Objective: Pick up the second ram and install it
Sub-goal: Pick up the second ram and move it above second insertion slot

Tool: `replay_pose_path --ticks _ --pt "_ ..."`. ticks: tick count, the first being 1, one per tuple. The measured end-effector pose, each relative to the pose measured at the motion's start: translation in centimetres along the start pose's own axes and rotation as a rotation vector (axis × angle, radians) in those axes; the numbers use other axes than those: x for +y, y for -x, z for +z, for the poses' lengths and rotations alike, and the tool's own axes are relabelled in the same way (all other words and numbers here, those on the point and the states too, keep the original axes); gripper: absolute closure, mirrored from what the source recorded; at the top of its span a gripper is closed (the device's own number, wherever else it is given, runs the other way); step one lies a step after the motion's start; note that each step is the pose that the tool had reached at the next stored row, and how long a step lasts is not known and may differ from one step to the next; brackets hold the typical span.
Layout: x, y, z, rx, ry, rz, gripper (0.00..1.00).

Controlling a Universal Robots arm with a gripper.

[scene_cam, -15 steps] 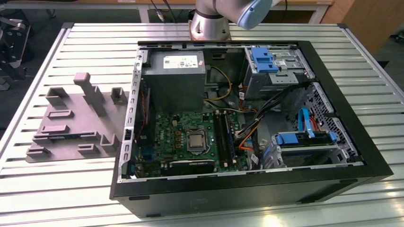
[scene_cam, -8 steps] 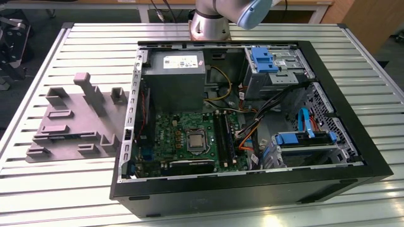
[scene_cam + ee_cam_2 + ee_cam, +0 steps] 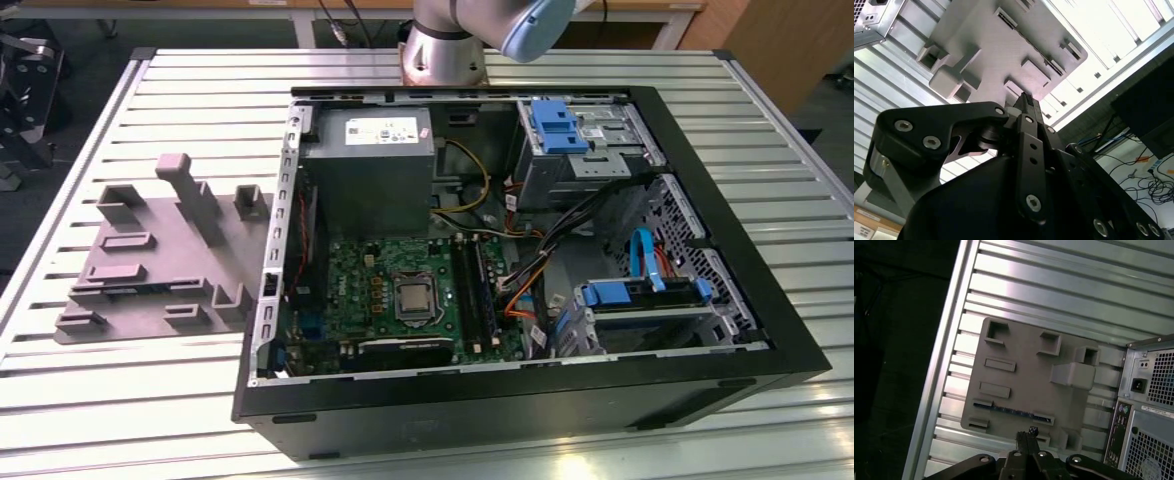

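On the grey holder plate (image 3: 1024, 375), the second ram (image 3: 1011, 410) stands on edge, long axis parallel to the adjacent plate edge; gripper (image 3: 1030, 431) closed, empty.

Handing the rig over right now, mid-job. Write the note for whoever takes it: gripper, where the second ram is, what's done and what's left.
Gripper: jaws shut, holding nothing. It hangs over the grey holder plate, near the second ram but not touching it.
Second ram: on edge in the holder plate, between two end blocks. The plate sits on the table, at the exterior view's left of the open computer case.
Done: nothing visible; the ram is not gripped.
Left: the pick, and the install into the motherboard slots.
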State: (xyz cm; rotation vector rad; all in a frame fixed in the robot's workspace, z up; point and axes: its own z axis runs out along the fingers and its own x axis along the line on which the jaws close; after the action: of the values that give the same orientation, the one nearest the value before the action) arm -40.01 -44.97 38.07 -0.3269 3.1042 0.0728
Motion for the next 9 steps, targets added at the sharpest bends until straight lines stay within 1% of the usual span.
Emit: replay_pose_path --ticks 9 --pt "0.0 -0.01 -0.01 0.0002 0.0 0.0 0.89"
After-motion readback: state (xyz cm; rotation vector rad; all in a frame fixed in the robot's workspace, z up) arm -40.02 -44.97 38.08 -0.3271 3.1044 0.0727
